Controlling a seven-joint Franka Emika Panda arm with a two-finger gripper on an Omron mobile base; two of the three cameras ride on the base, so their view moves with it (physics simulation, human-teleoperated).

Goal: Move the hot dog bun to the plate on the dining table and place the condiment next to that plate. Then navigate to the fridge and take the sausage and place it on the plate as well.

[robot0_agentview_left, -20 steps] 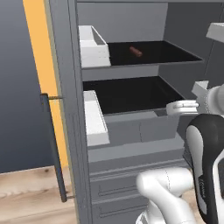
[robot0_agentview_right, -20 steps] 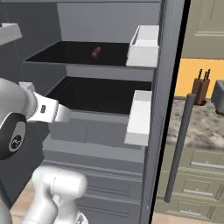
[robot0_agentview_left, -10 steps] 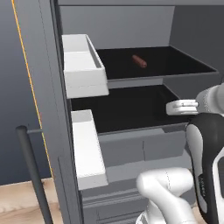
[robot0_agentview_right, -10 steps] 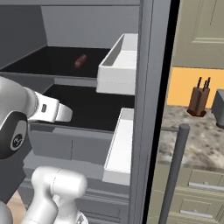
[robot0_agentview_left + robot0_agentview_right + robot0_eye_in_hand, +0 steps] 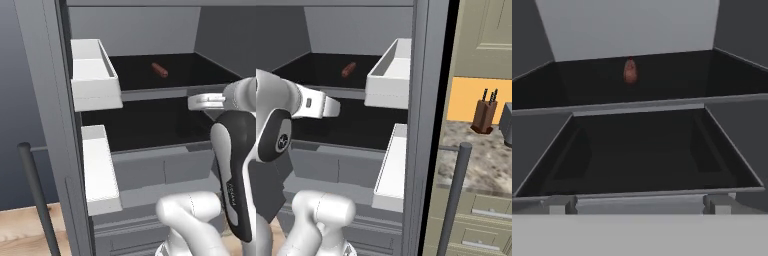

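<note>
Base has rolled closer to the open fridge [image 5: 55, 150] over the last second; shelves loom larger, so the sausage pickup is starting. Gripper [image 5: 196, 102] empty, jaws fully spread, level with the lower shelf [image 5: 642, 155], which lies just ahead and holds nothing. Door bins [image 5: 92, 75] to the gripper's left look empty. Sausage [image 5: 160, 70] sits farther ahead and above, on the upper shelf [image 5: 587, 82] near the back wall, well apart from the gripper.
</note>
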